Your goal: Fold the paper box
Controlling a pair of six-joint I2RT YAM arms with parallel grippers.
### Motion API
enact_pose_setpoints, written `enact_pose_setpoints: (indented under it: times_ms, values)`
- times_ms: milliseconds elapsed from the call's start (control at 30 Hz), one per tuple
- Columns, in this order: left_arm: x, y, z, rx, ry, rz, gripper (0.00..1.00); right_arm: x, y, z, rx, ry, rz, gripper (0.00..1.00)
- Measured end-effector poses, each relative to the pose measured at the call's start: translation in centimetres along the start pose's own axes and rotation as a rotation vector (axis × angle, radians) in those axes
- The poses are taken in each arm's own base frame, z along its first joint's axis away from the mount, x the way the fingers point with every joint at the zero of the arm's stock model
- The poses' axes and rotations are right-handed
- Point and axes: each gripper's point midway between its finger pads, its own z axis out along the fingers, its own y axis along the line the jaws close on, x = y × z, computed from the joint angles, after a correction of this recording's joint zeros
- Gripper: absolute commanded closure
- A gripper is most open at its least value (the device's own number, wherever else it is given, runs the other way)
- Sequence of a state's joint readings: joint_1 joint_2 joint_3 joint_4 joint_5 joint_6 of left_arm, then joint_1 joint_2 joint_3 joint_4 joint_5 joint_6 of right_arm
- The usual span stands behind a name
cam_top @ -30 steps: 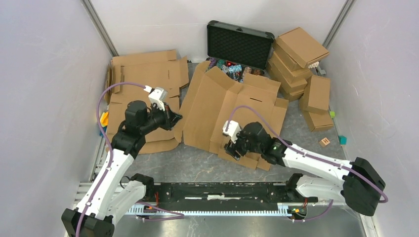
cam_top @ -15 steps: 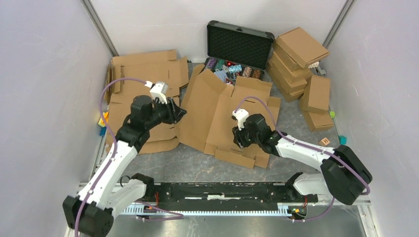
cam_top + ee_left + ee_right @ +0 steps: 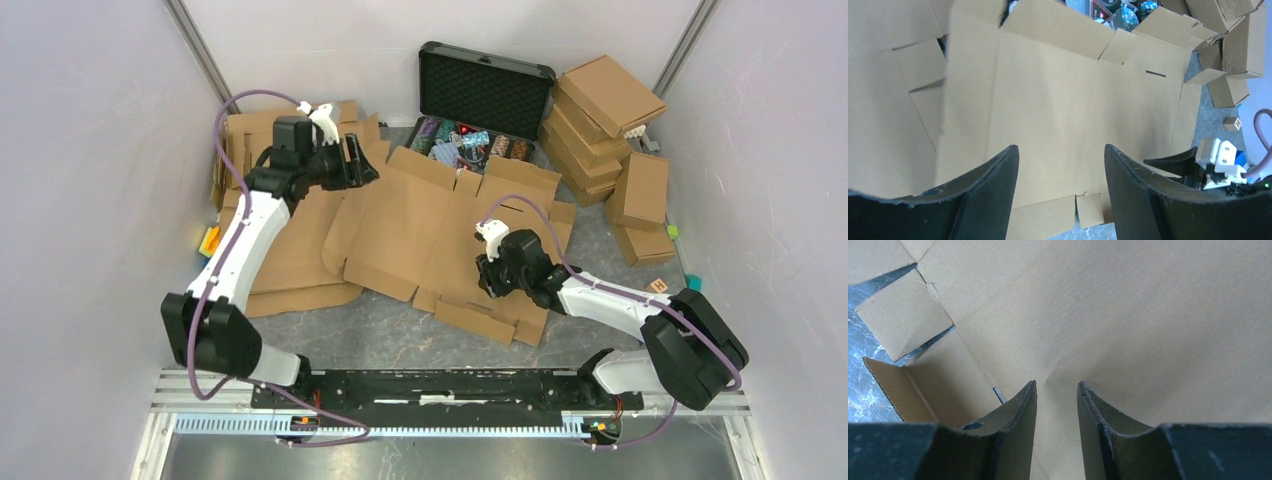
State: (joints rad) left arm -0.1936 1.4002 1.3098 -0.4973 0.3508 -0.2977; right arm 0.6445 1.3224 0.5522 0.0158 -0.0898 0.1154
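Paper box (image 3: 420,225) lies flat between cardboard sheets (image 3: 300,260) and black case (image 3: 485,95).

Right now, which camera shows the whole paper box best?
Top external: the paper box shows its whole outline in frame, apart from what the right arm covers. Left wrist shows most panels, cropping the near edge. Right wrist shows only a close-up patch.

Robot lab cell, white panel walls (image 3: 90,150), alu frame (image 3: 203,55)
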Motion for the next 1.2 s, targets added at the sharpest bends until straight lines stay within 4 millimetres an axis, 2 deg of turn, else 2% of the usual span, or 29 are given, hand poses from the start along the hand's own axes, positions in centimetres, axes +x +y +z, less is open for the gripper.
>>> enact_pose_setpoints:
  times_ms: [200, 267, 367, 467, 533, 700, 867, 1033, 1133, 1200]
  values:
    - [-3.1, 1.6, 3.4, -0.038, 0.064, 0.051, 0.27, 0.0, -0.2, 0.0, 0.0, 0.001, 0.007, 0.6]
    - [-3.8, 2.7, 4.5, -0.053, 0.078, 0.05, 0.25, 0.0, -0.2, 0.0, -0.003, -0.001, 0.007, 0.6]
    - [-4.3, 5.8, 5.8, -0.097, 0.105, 0.014, 0.23, -0.1, -0.1, 0.1, -0.01, -0.005, 0.003, 0.6]
    - [-4.2, 8.5, 7.2, -0.128, 0.131, -0.023, 0.16, -0.3, 0.1, 0.1, -0.022, -0.01, 0.0, 0.6]
    - [-3.6, 10.2, 8.4, -0.127, 0.161, -0.048, 0.07, -0.3, 0.3, 0.1, -0.033, -0.011, 0.0, 0.6]
    - [-1.5, 12.8, 12.0, -0.077, 0.255, -0.114, 0.05, -0.3, 0.6, 0.0, -0.049, -0.011, -0.001, 0.6]
    - [-0.8, 13.8, 14.9, -0.034, 0.301, -0.14, 0.1, -0.7, 0.7, -0.2, -0.058, -0.024, -0.002, 0.6]
    - [0.2, 13.6, 16.5, 0.034, 0.339, -0.166, 0.09, -1.3, 0.7, -0.6, -0.059, -0.047, -0.005, 0.6]
    - [1.1, 13.4, 17.1, 0.076, 0.366, -0.189, 0.16, -1.4, 0.7, -0.7, -0.06, -0.053, -0.009, 0.6]
    - [1.9, 13.1, 17.5, 0.112, 0.387, -0.21, 0.26, -1.4, 0.7, -0.8, -0.061, -0.052, -0.011, 0.6]
